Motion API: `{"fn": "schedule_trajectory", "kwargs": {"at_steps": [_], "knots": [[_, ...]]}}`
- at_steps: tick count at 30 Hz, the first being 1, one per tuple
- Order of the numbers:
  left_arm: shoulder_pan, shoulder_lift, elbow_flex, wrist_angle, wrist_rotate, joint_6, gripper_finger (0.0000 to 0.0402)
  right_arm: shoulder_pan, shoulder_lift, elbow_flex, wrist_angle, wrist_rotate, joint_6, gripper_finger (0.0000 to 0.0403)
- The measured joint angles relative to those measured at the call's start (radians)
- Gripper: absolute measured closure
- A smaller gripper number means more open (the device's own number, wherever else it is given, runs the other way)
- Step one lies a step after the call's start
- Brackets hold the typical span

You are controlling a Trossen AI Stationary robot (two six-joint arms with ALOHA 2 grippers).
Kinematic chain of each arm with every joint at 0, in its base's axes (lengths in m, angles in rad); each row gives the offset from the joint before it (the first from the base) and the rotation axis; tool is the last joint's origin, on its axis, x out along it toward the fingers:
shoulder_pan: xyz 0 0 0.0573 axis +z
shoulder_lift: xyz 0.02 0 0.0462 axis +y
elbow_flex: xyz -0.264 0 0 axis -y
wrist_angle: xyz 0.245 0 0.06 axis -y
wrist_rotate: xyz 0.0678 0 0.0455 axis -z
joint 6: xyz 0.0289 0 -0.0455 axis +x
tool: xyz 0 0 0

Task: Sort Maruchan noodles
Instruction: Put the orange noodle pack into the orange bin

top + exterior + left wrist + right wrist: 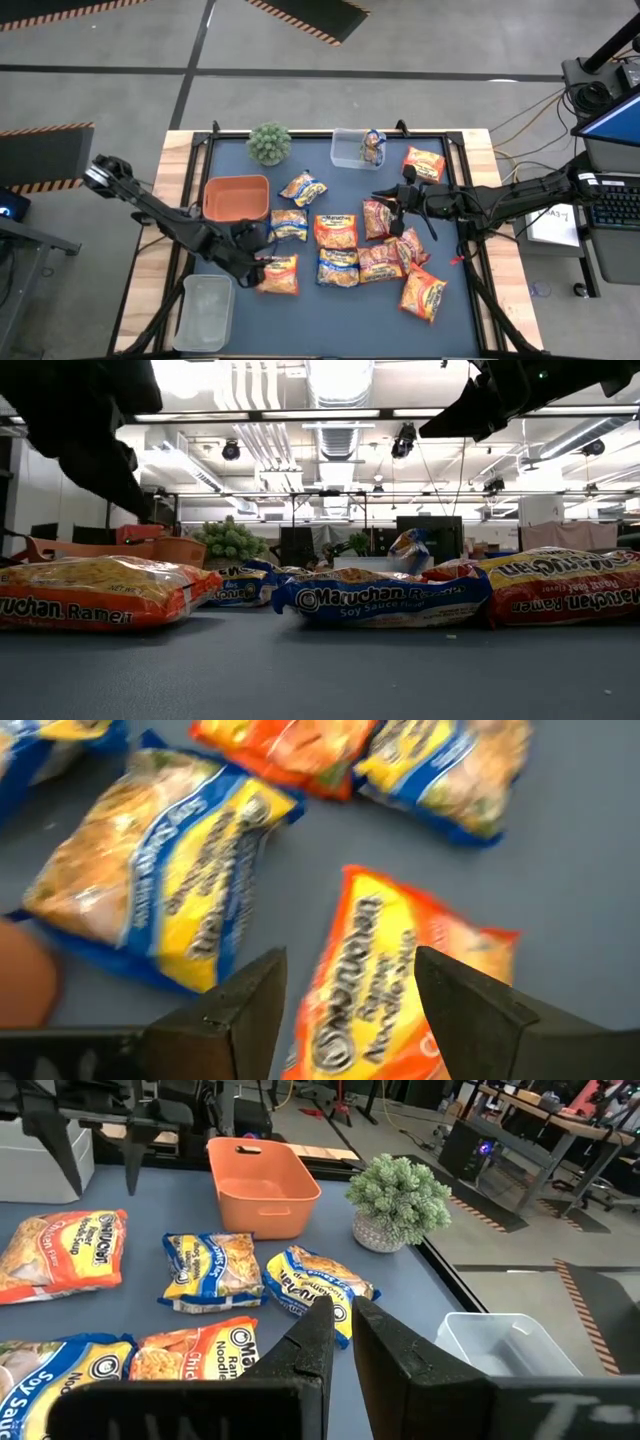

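The Maruchan noodles [345, 250] are scattered across the middle of the dark table [300, 320], with one packet standing inside the clear tub [352, 150] at the far edge. The left gripper [258, 262] is held spread, empty, just above an orange packet [279, 274] near the orange tray [236, 197]. The right gripper [388, 197] is seen pressed together, empty, over the red packets [378, 218].

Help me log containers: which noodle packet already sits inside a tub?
The blue-and-yellow packet standing in the clear tub beside the plant; the others lie on the mat.
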Motion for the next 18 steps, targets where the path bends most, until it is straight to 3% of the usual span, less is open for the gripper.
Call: {"fn": "schedule_trajectory", "kwargs": {"at_steps": [5, 9, 18], "knots": [[0.000, -0.038, -0.090, 0.052, -0.001, 0.035, 0.0206, 0.000, 0.000, 0.000, 0.000, 0.000, 0.008, 0.0371], [0.001, -0.030, -0.109, 0.062, 0.013, -0.029, 0.0202, 0.000, 0.000, 0.000, 0.000, 0.000, 0.019, 0.0371], [0.000, 0.041, -0.120, 0.095, 0.052, -0.033, 0.0167, 0.000, 0.000, 0.000, 0.000, 0.000, 0.018, 0.0371]]}}
